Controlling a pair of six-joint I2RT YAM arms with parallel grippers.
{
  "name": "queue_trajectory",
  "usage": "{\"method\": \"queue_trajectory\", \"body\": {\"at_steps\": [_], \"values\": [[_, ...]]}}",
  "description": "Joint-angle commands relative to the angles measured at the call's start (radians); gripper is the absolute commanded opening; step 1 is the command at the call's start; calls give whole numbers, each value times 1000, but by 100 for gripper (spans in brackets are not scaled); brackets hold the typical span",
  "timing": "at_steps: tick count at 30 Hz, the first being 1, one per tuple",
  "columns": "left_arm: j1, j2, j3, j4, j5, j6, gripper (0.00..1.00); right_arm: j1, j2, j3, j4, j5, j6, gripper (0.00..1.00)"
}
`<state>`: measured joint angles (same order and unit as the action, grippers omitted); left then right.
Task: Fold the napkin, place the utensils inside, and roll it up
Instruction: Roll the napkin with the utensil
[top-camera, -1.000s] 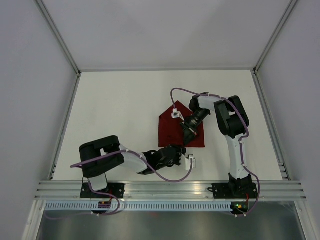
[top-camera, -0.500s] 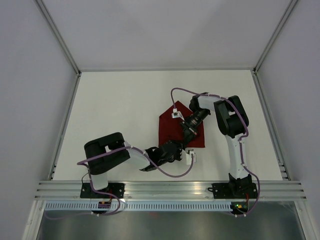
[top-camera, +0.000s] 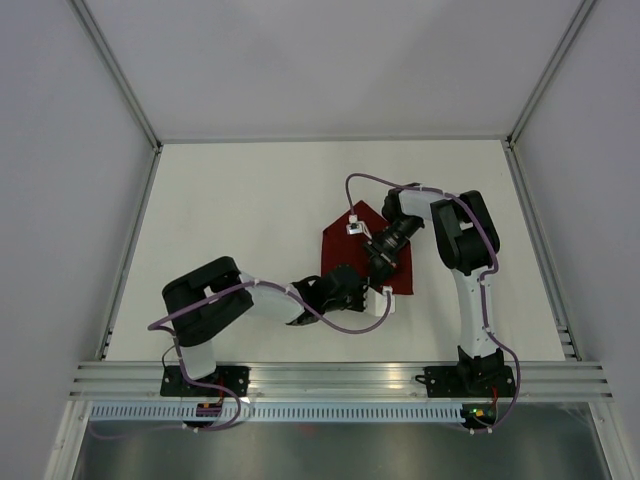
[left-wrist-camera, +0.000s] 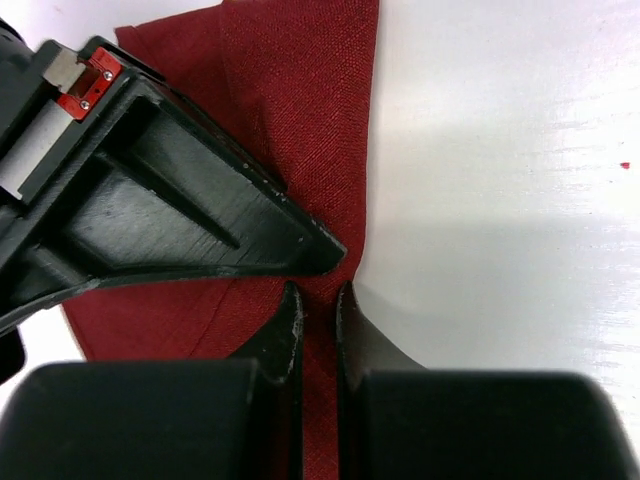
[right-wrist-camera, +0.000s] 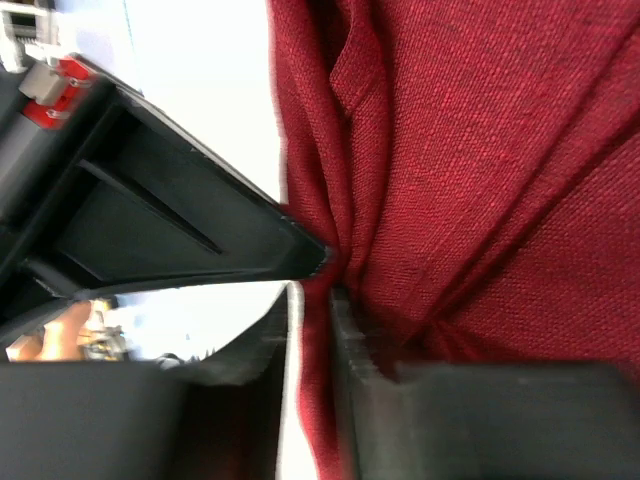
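The maroon napkin (top-camera: 342, 252) lies right of centre on the white table (top-camera: 230, 220), partly folded. The left gripper (left-wrist-camera: 318, 298) nips its edge between nearly closed fingers. The right gripper (right-wrist-camera: 312, 300), tip to tip with it, is letting go of a bunched ridge of cloth. For a clean fold, the right should probably move clear while the left keeps its hold, drawing the edge taut without dragging the lower layer.
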<state>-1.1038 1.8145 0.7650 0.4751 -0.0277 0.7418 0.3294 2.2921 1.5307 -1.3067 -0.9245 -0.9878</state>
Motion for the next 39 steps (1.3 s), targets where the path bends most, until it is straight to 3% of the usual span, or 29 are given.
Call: {"method": "queue_trajectory", "body": {"at_steps": [1, 4, 8, 12, 15, 21, 24, 30, 34, 39], "values": [[35, -7, 43, -157, 193, -126, 2, 5, -28, 13, 104, 55, -19, 38], [64, -9, 63, -219, 270, -177, 2, -12, -113, 6, 153, 29, 47, 50], [108, 22, 138, -358, 366, -229, 2, -58, -245, -35, 317, -19, 256, 53], [168, 49, 206, -453, 494, -303, 2, -133, -406, -192, 698, 39, 606, 54], [212, 80, 255, -533, 593, -335, 2, -202, -551, -318, 899, 131, 678, 56], [304, 236, 459, -821, 813, -392, 2, -234, -827, -527, 998, 182, 577, 51], [329, 290, 507, -866, 911, -413, 2, -231, -1003, -656, 1038, 194, 519, 49], [363, 355, 568, -929, 974, -437, 2, -66, -1221, -906, 1075, 372, 298, 51], [374, 370, 582, -946, 983, -449, 2, 156, -1211, -1014, 1173, 518, 264, 55], [386, 405, 625, -994, 992, -453, 2, 258, -1116, -1044, 1238, 590, 244, 55]]}}
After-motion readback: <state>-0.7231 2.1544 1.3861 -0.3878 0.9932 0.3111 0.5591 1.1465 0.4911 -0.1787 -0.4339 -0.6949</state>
